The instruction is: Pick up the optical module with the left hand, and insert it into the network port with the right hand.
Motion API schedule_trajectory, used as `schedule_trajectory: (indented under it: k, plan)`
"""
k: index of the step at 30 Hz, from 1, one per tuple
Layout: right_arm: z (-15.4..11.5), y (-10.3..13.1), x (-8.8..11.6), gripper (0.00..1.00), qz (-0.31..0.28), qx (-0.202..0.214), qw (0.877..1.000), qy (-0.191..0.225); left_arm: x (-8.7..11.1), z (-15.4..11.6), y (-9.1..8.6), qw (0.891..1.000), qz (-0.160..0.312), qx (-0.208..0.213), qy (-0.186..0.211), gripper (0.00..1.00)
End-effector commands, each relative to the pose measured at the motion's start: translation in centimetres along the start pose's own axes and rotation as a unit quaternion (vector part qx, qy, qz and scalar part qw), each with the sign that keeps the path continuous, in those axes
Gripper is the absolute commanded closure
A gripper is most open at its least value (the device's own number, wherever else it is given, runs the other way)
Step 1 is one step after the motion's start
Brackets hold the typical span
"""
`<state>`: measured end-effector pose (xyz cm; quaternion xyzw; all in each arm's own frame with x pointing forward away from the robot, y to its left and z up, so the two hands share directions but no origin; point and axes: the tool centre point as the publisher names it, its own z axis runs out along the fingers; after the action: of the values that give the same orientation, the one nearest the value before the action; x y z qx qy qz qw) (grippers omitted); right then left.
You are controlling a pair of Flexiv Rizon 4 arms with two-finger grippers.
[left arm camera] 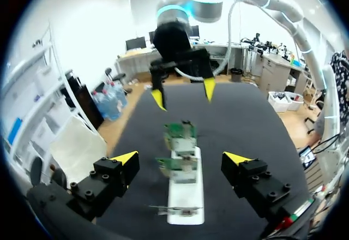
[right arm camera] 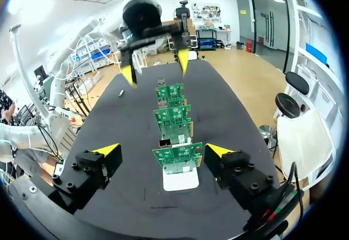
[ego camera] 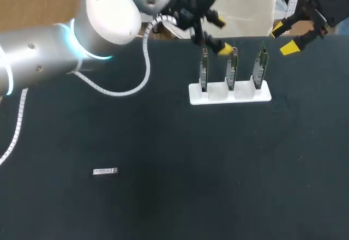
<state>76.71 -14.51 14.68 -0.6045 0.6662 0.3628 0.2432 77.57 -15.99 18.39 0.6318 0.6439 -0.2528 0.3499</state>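
Note:
The optical module point(ego camera: 105, 171), a small silver bar, lies alone on the black table at the front left, far from both grippers; it shows as a tiny piece point(right arm camera: 121, 93) in the right wrist view. A white rack point(ego camera: 229, 94) holds three upright green boards point(ego camera: 232, 65) with the network ports. My left gripper point(ego camera: 221, 35) hangs open just above the rack's left end, holding nothing. My right gripper point(ego camera: 283, 37) hangs open past the rack's right end, also empty. Each wrist view looks along the row of boards point(left arm camera: 180, 132) point(right arm camera: 175, 157) toward the other gripper.
The black table cloth point(ego camera: 218, 174) stretches wide in front of the rack. My left arm's thick white link point(ego camera: 65, 43) and its coiled cable point(ego camera: 143, 71) hang over the back left of the table.

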Motion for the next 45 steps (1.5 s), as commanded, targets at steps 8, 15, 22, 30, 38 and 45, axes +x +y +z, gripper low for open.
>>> schedule_trajectory:
  k: [8, 15, 22, 30, 38, 45]
  plan:
    - [0.1, 0.3, 0.0, 0.0, -0.001, 0.003, 1.0, 0.0, -1.2, -11.8, -0.4, 0.989, 0.081, -0.117, 0.05, 0.0]
    - [0.1, 0.3, 0.0, 0.0, -0.001, 0.003, 1.0, 0.0, 2.0, -17.7, -2.6, 0.979, 0.068, -0.145, 0.126, 0.0]
    - [0.1, 0.3, 0.0, 0.0, -0.001, 0.003, 1.0, 0.0, 6.7, -21.4, -5.6, 0.973, 0.009, -0.154, 0.174, 0.0]
    - [0.1, 0.3, 0.0, 0.0, -0.001, 0.003, 1.0, 0.0, 12.8, -22.7, -9.6, 0.959, -0.036, -0.139, 0.246, 0.0]
    - [0.1, 0.3, 0.0, 0.0, -0.001, 0.003, 1.0, 0.0, 17.8, -22.5, -13.6, 0.95, -0.074, -0.085, 0.291, 0.0]
    - [0.1, 0.3, 0.0, 0.0, -0.001, 0.003, 1.0, 0.0, 21.3, -21.7, -16.5, 0.943, -0.102, -0.052, 0.313, 0.0]
